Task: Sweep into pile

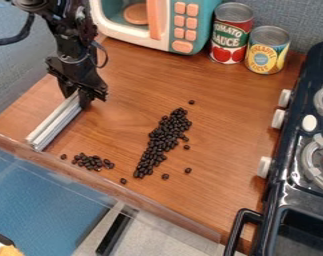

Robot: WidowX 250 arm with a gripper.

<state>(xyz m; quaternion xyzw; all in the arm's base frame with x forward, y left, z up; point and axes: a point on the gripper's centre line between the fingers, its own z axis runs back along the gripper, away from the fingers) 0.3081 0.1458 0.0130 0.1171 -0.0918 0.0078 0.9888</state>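
Note:
At the upper left of the wooden counter, the black gripper (81,96) points down, shut on the upper end of a whitish-grey bar (55,122). The bar lies slanted, its lower end near the counter's front left edge. To its right, a long dense pile of black beans (162,142) runs diagonally across the middle. A smaller cluster of beans (92,162) sits near the front edge, between the bar and the long pile. Several single beans are scattered around, one above the pile (192,102) and others at its right and below.
A toy microwave (157,22) stands at the back, beside a red tomato can (231,34) and a yellow can (267,50). The black toy stove (290,165) with white knobs borders the right side. A transparent rim (117,187) runs along the counter's front edge.

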